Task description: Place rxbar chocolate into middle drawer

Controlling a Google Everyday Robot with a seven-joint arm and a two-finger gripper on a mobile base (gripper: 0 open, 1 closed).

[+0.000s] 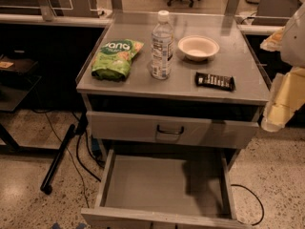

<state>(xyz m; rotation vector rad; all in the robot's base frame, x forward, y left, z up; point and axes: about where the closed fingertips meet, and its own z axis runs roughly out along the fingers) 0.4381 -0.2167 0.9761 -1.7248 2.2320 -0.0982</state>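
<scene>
Nearest, at 6 o'clock in the view, the drawer (pixel 157 180) stands pulled out, its grey floor bare, and above it sits a closed drawer front (pixel 143 128) with a dark loop handle (pixel 170 130). On the table (pixel 243 56) the bar (pixel 215 81) lies flat near the front edge on the 3 o'clock side, a black wrapper with white lettering too small to read. Its long axis runs roughly from 9 to 3 o'clock, the 3 o'clock end dipping slightly toward the front edge. The gripper (pixel 279 106) hangs at the 3 o'clock edge of the view, off the table's corner and apart from everything on it; it is open. From the gripper the bar lies between 9 and 10 o'clock, near but not touching, so the single arm would probably need to come in across the bar's short side. The drawer lies toward 7 o'clock from the bar. A pale bowl (pixel 198 47) sits just beyond the bar at about 11 o'clock. A clear bottle (pixel 162 46) with a white cap stands at the table's middle, its label unreadable. A green bag (pixel 116 58) at 9 o'clock carries large white letters ending in "ana".
</scene>
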